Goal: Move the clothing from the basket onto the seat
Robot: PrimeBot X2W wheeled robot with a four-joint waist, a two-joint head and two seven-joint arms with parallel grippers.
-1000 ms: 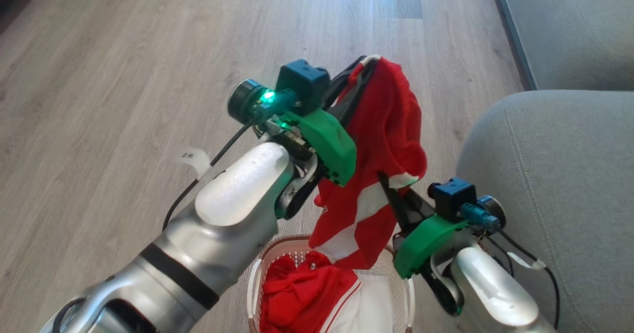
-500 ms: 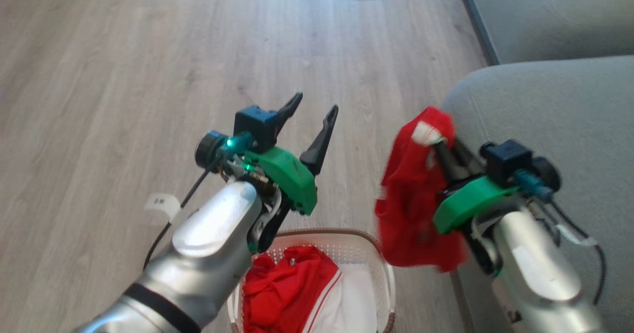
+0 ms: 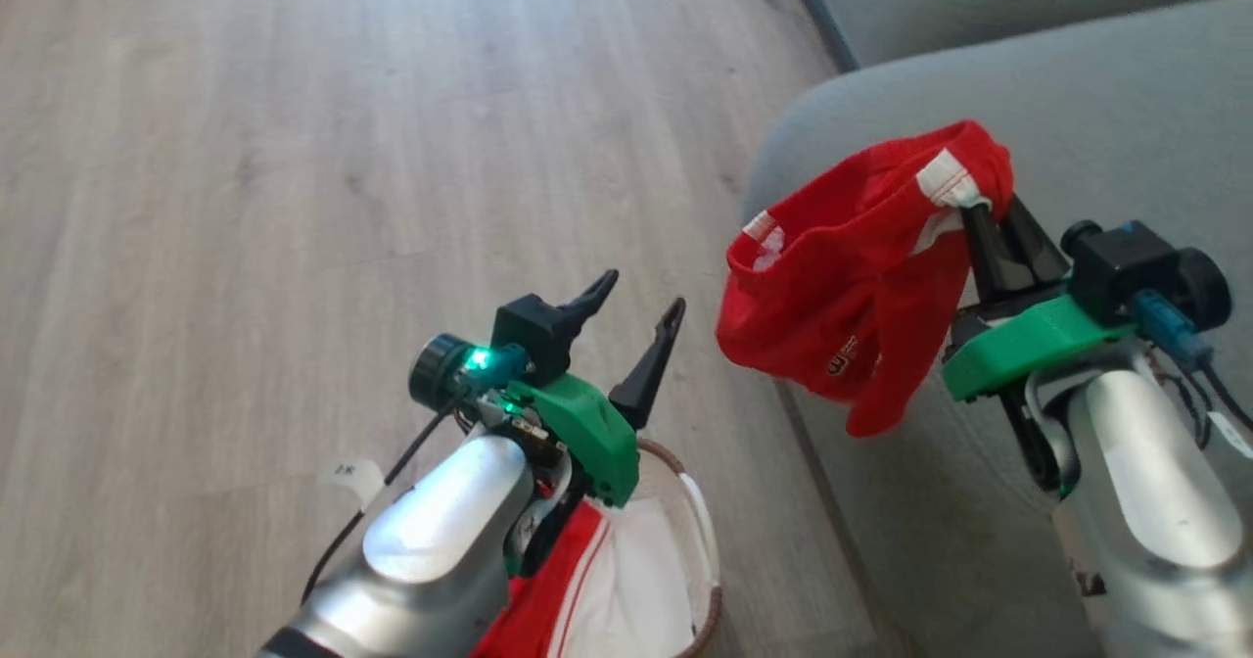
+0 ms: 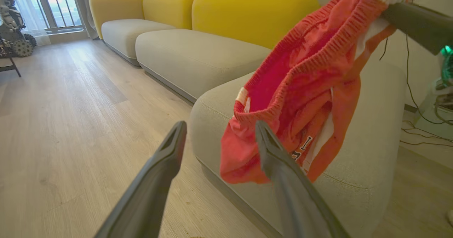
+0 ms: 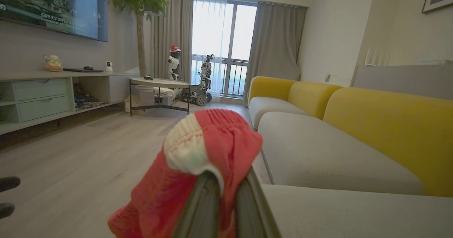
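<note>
My right gripper [image 3: 984, 212] is shut on the waistband of red shorts [image 3: 842, 276] with white trim. They hang in the air over the rounded front corner of the grey-green seat [image 3: 1077, 100]. The right wrist view shows the band [image 5: 212, 139] bunched over the pinched fingertips [image 5: 226, 176]. My left gripper [image 3: 642, 291] is open and holds nothing, above the basket [image 3: 700, 531]. In the left wrist view the shorts [image 4: 300, 100] hang just beyond its right finger. More red and white clothing [image 3: 548, 589] lies in the basket, partly hidden by my left forearm.
Pale wood floor [image 3: 245, 149] spreads to the left and ahead. Further grey sofa cushions with yellow backs [image 4: 247, 15] run along the wall. A TV console [image 5: 42, 96], a round table [image 5: 159, 84] and other robots by the window stand far off. Cables [image 4: 424, 131] lie behind the seat.
The left gripper let go of the red shorts and opened, then dropped toward the basket. The right gripper carried them right and up over the seat. The head camera turned right.
</note>
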